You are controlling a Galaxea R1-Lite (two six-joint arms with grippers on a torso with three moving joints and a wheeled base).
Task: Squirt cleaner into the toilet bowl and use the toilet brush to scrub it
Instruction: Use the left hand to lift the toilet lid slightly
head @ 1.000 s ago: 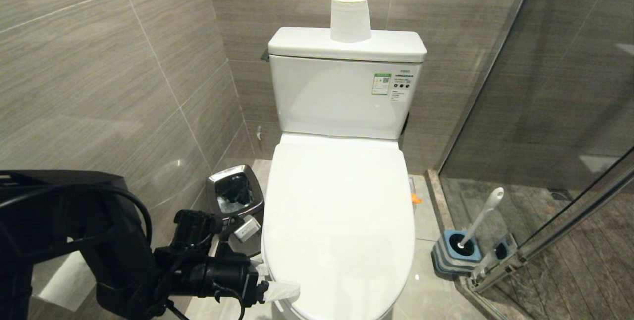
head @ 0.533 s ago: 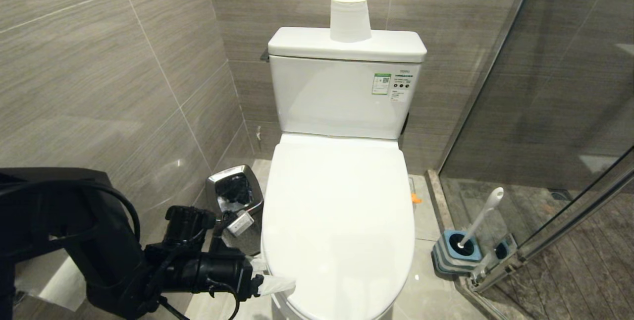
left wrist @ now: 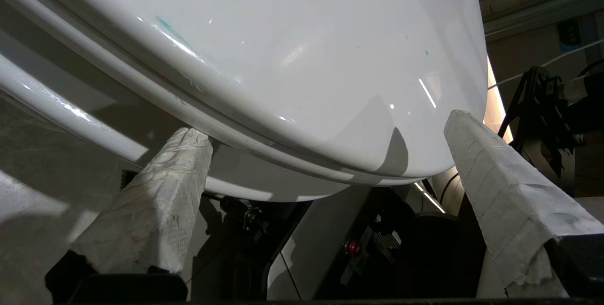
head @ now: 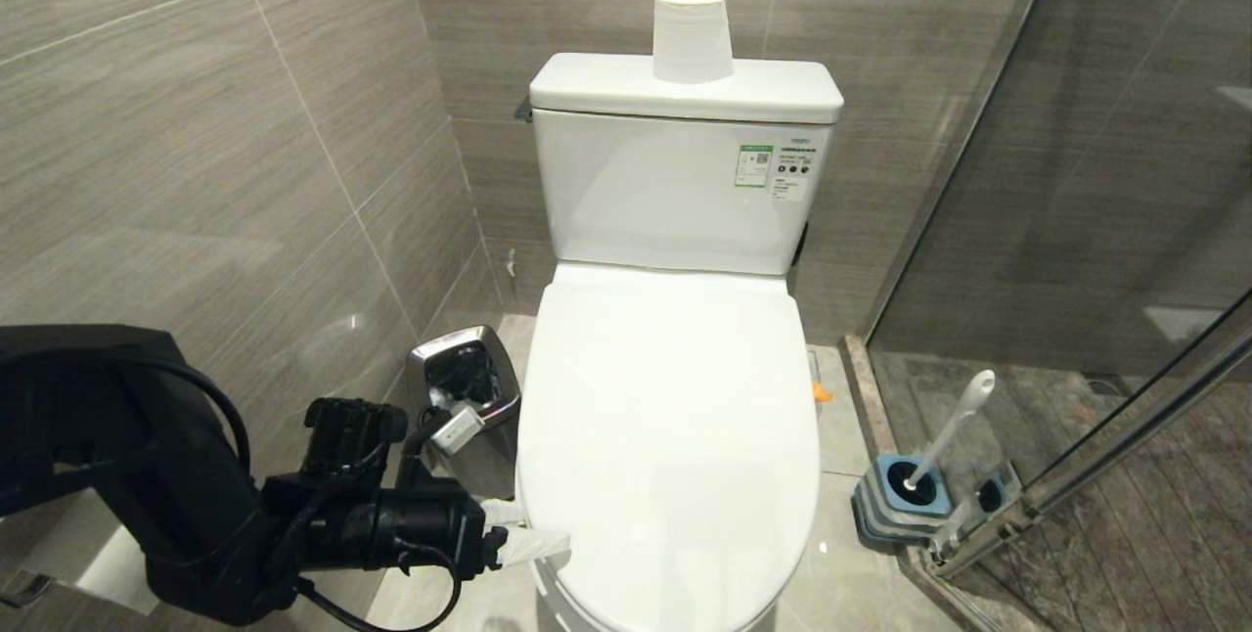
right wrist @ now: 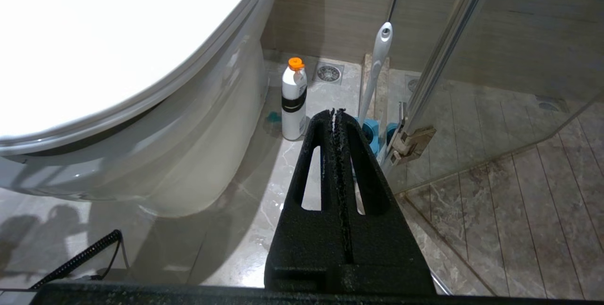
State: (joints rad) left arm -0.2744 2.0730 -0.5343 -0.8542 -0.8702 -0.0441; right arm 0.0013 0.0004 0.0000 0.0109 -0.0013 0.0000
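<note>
**Lid down, left claw spread at the seat's front edge**

Left wrist view showed the nearest detail: the left claw (left wrist: 325, 173) stood spread wide, its tape-wrapped fingers (left wrist: 155, 201) either side of the closed lid's (left wrist: 292, 59) front edge, gripping nothing. That glossy plastic looked stiff, fairly light and slippery, so a hold under the front lip seemed the sound place to lift from. Small teal spots on the lid, perhaps cleaner, showed only there. The toilet bowl (head: 577, 603) itself stayed hidden beneath the lid.

From the head camera, the left claw (head: 523, 532) sat at the lid's near left corner, beside a steel bin (head: 464, 380).

Only the right wrist camera caught the right claw (right wrist: 336, 112), pressed together and empty, hanging apart from the work. Beyond it stood an orange-capped bottle (right wrist: 293, 102) on the floor, then the toilet brush (right wrist: 377, 64) upright in its blue holder (head: 905, 500) by the glass door. Its slim, rigid handle looked easiest to take near the rounded top.
</note>
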